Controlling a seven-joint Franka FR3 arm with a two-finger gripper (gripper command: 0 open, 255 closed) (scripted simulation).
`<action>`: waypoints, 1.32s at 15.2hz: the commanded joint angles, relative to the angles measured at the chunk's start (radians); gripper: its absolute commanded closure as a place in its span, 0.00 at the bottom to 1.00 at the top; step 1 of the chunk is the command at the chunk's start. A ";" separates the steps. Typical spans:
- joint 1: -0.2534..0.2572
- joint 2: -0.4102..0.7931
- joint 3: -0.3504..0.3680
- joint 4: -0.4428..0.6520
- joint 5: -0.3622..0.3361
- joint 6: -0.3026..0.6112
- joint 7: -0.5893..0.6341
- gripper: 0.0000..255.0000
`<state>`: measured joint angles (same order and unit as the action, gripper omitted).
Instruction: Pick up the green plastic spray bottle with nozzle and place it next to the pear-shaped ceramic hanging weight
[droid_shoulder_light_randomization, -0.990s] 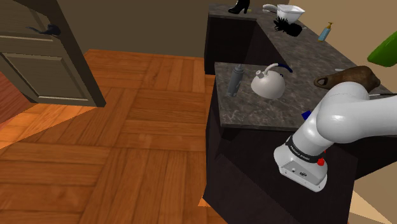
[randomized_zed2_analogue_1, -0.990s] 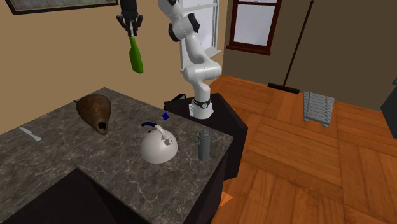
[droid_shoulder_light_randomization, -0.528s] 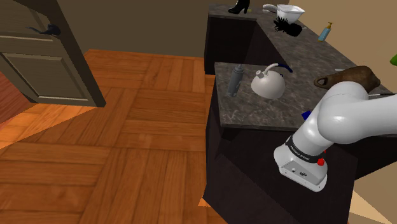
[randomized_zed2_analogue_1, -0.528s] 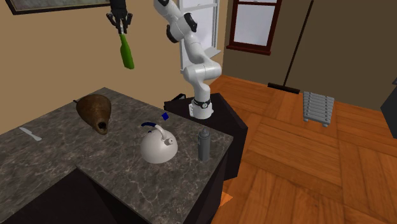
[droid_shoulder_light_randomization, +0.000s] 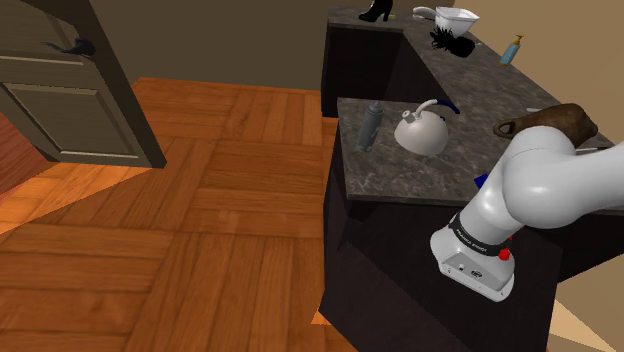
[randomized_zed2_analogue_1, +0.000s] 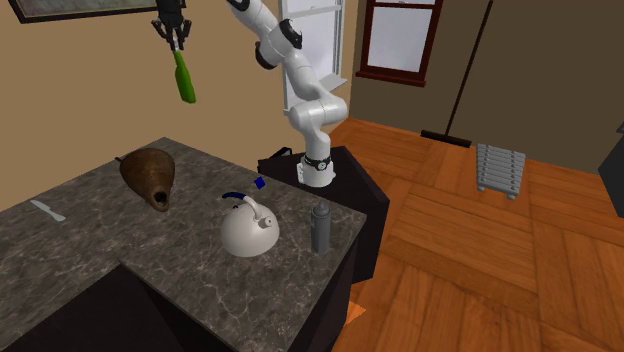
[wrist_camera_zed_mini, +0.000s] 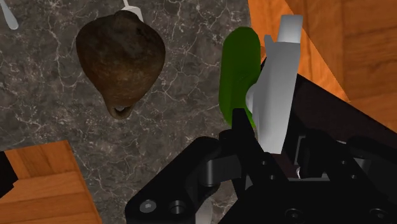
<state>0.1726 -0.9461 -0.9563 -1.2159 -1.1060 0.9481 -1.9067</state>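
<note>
"One step is in hand, I'd say: the carry. The claw (randomized_zed2_analogue_1: 171, 30) is clenched on the bottle (randomized_zed2_analogue_1: 184, 78) at its top end, high over the table (randomized_zed2_analogue_1: 100, 255)."

"And where is the bottle against the weight (randomized_zed2_analogue_1: 150, 175)?"

"In the air, well above it, a little toward the second exterior view's right."

"Which way does it point?"

"Long axis near upright, slightly tilted: nozzle end up in the claw, base hanging down."

"Next?"

"Probably a descent that sets the base on bare table just beside the weight, without knocking it."
</note>
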 joint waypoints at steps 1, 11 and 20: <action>0.056 0.028 -0.061 0.113 -0.040 -0.002 -0.083 1.00; 0.087 -0.012 -0.139 0.153 -0.096 0.053 -0.160 1.00; -0.024 -0.121 -0.106 -0.075 -0.092 0.127 -0.078 1.00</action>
<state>0.1641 -1.0527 -1.0670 -1.2602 -1.1978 1.0659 -1.9944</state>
